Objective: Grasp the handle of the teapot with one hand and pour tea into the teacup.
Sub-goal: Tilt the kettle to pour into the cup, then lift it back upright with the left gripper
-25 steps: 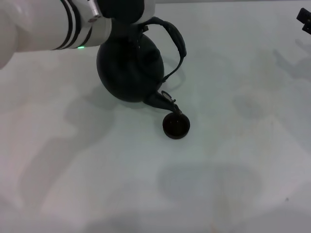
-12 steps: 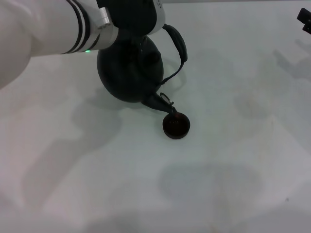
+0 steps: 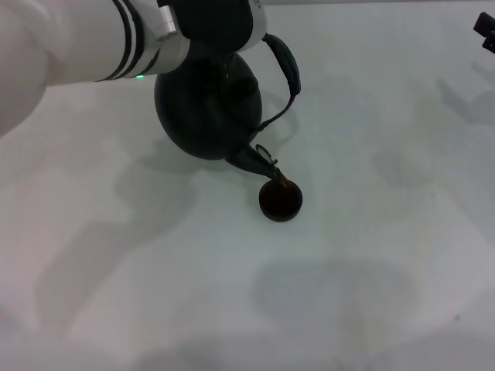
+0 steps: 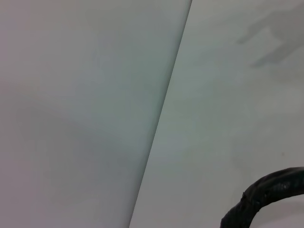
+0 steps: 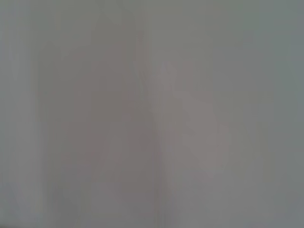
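Note:
The black teapot (image 3: 203,108) is held tilted above the table, its short spout (image 3: 255,161) pointing down at the rim of the teacup (image 3: 280,201). A small reddish glint shows where the spout tip meets the cup. My left gripper (image 3: 220,27) is at the top of the head view, shut on the arched black handle (image 3: 285,66). A piece of the handle also shows in the left wrist view (image 4: 266,192). My right gripper (image 3: 486,31) is parked at the far right edge, away from the pot and cup.
The white table (image 3: 371,294) carries only the teacup and shadows. The left arm's white forearm (image 3: 69,39) covers the upper left corner. The right wrist view shows only a blank pale surface.
My left arm has shifted a little to the right and the teapot has tipped slightly further toward the cup. The cup has not moved.

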{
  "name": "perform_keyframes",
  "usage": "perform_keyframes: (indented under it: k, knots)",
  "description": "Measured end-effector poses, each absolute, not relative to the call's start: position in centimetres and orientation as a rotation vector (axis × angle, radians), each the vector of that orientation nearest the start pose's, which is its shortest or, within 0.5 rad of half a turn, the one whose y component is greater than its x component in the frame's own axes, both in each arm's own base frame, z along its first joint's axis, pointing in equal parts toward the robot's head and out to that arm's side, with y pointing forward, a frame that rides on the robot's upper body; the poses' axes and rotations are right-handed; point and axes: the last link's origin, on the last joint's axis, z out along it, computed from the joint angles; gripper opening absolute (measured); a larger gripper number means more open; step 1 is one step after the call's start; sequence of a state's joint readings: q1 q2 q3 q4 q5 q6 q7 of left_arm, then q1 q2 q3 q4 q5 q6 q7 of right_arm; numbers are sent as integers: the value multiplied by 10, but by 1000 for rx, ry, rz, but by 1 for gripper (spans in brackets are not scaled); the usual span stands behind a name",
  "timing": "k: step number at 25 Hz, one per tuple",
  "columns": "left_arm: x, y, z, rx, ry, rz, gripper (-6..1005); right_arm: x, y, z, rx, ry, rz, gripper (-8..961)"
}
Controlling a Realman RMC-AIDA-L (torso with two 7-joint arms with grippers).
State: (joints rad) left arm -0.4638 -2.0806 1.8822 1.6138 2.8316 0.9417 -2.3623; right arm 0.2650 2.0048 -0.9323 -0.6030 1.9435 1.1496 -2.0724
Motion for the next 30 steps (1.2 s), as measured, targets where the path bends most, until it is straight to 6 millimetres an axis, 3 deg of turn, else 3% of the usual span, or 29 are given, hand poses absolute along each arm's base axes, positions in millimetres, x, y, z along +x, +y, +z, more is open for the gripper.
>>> perform_keyframes:
  k: [30]
  knots:
    - [-101,350,-41,-2426,228,340,117,342,329,65,-1980,638,764,844]
